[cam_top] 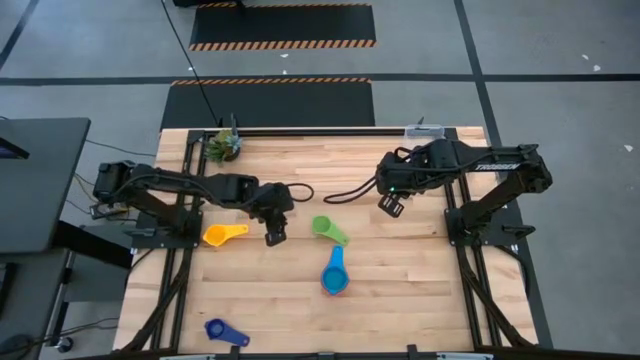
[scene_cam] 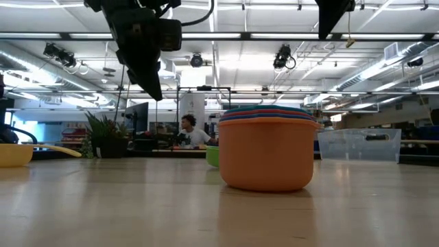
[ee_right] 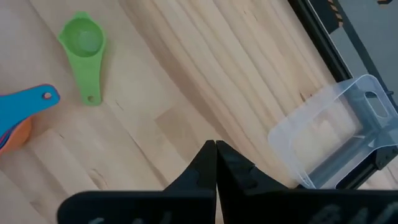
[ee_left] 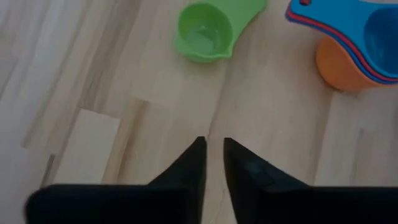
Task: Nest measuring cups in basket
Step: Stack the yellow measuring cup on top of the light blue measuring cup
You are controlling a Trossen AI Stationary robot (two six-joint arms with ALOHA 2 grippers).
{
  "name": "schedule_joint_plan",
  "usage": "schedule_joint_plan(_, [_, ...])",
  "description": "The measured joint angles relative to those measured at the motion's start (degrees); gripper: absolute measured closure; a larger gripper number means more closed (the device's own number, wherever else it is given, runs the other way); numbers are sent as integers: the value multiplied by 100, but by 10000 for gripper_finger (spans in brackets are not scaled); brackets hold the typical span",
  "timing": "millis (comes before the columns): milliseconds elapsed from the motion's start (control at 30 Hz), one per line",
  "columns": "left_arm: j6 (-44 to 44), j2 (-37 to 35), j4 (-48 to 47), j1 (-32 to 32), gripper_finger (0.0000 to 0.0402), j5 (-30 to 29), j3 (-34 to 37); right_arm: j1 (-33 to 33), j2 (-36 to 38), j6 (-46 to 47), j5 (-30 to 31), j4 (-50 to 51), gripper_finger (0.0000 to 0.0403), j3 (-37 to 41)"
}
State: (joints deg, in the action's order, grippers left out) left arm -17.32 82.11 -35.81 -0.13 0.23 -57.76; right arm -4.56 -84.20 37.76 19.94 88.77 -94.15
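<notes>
Desk [cam_top: 400,300] first, we see the clear basket [ee_right: 329,134] near its right rear edge, stacked cups [cam_top: 334,275] mid-front, and two empty grippers: left [cam_top: 274,237] jaws slightly parted, right [cam_top: 391,206] jaws closed.

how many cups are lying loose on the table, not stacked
3: yellow cup by the left gripper, green cup mid-table, dark blue cup near the front edge.

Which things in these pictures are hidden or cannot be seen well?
- Clear basket: right wrist view, one corner cut off by the picture's edge.
- Nested cup stack: low view, inner cups hidden inside the orange cup.
- Green cup: low view, mostly hidden behind the stack.
- Yellow cup: low view, cut off at the edge.
</notes>
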Motion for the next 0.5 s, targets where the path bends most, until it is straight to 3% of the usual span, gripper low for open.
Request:
schedule_joint_plan(133, [-317, 0, -245, 80, 292, 36, -2, 2, 0, -42, 1, 0, 400, 0])
schedule_joint_plan(333, [-1812, 0, -2341, 157, 250, 760, -2, 2, 0, -77, 54, 1, 400, 0])
schedule_joint_plan(500, [-3084, -2, -3665, -42, 244, 715, -2, 2, 0, -198, 160, -32, 400, 0])
